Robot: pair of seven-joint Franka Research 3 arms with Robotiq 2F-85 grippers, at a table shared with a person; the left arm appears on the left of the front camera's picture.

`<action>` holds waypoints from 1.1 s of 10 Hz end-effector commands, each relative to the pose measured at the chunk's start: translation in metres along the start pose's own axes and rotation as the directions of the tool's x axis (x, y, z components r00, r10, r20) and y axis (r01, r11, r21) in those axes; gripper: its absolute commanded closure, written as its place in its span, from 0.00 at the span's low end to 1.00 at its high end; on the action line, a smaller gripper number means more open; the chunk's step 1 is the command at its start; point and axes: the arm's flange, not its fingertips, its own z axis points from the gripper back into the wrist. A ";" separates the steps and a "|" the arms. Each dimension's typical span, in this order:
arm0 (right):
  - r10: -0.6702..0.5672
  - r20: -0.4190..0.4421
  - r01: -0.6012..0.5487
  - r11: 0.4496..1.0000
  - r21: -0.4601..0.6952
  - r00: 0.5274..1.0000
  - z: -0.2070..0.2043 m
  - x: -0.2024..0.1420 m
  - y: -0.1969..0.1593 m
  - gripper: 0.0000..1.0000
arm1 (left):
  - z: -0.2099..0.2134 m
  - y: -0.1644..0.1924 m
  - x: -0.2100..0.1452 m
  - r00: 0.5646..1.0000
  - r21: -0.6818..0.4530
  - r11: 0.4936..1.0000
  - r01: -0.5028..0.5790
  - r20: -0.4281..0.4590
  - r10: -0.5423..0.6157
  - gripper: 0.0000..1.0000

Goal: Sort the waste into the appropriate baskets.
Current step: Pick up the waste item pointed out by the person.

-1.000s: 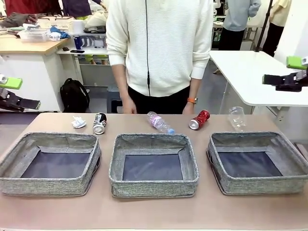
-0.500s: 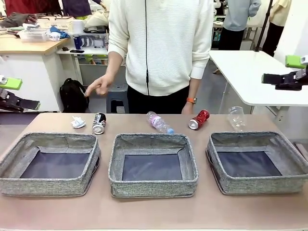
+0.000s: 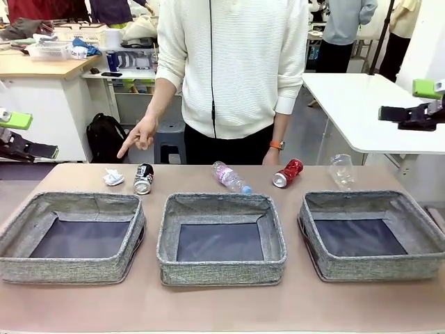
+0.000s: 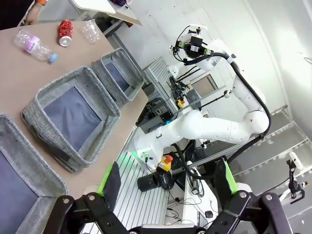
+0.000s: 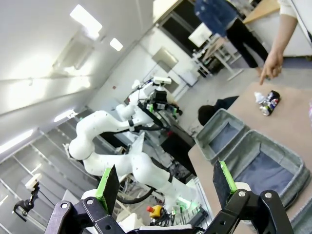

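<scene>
- Person's hand (image 3: 141, 133): hangs above the far left stretch of the table (image 3: 222, 306). The forefinger is out and angled down, the other fingers curled in. It holds nothing and touches nothing.
- Change over the last second: the hand goes from low at the table's far edge, to lifted and loosely spread, to a settled point.
- Reading: the person seems to be singling out the first item to clear. Sorting has not begun, since every piece of waste is on the tabletop and no basket has anything in it.
- Just below the fingertip, not touching it: paper ball (image 3: 113, 177). This is the likeliest target.
- Right beside the ball, on the side toward the table's middle: black-and-silver can (image 3: 143, 178), lying on its side. I can't rule it out as the one meant.
- Same far row, well away from the hand toward the robot's right: bottle (image 3: 231, 177), red can (image 3: 288, 172), then cup (image 3: 342, 170).
- On the robot's side of the hand, in a row: left basket (image 3: 69, 270) nearest beneath it, middle basket (image 3: 222, 270), right basket (image 3: 375, 268) farthest.
- Left gripper (image 4: 165, 178): jaws spread wide with nothing between them. It is raised off the table's left side, well clear of the hand.
- Right gripper (image 5: 164, 183): also spread wide and empty, raised off the table's far right.
</scene>
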 end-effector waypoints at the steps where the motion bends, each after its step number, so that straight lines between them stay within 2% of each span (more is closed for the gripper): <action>1: 0.031 0.013 -0.031 0.999 0.019 0.999 -0.001 0.003 -0.002 0.00 | -0.001 0.000 0.003 1.000 -0.023 0.999 0.026 0.014 -0.026 0.00; 4: 0.031 0.013 -0.031 0.999 0.019 0.999 -0.001 0.003 -0.002 0.00 | 0.000 0.000 0.000 1.000 -0.001 1.000 0.000 0.000 0.000 0.00; 5: 0.031 0.013 -0.031 0.999 0.019 0.999 -0.001 0.003 -0.002 0.00 | -0.001 0.011 0.025 1.000 0.271 0.962 0.022 0.004 -0.024 0.00; 6: 0.031 0.013 -0.031 0.999 0.019 0.999 -0.001 0.003 -0.002 0.00 | -0.005 0.034 0.063 1.000 0.451 0.892 0.011 0.005 -0.014 0.00; 7: 0.031 0.013 -0.031 0.999 0.019 0.999 -0.001 0.003 -0.002 0.00 | -0.017 0.069 0.102 0.994 0.655 0.755 0.046 -0.105 0.031 0.00; 8: 0.031 0.013 -0.031 0.999 0.019 0.999 -0.001 0.003 -0.002 0.00 | -0.023 0.096 0.123 0.992 0.847 0.522 0.101 -0.127 0.014 0.00; 9: 0.031 0.013 -0.031 0.999 0.019 0.999 -0.001 0.003 -0.002 0.00 | -0.030 0.115 0.131 0.978 0.901 0.405 0.157 -0.199 0.063 0.00; 10: 0.031 0.013 -0.031 0.999 0.019 0.999 -0.001 0.003 -0.002 0.00 | -0.037 0.125 0.138 0.973 0.909 0.361 0.207 -0.230 0.022 0.00; 11: 0.031 0.013 -0.031 0.999 0.019 0.999 -0.001 0.003 -0.002 0.00 | -0.037 0.122 0.143 0.986 0.955 0.259 0.144 -0.159 0.038 0.00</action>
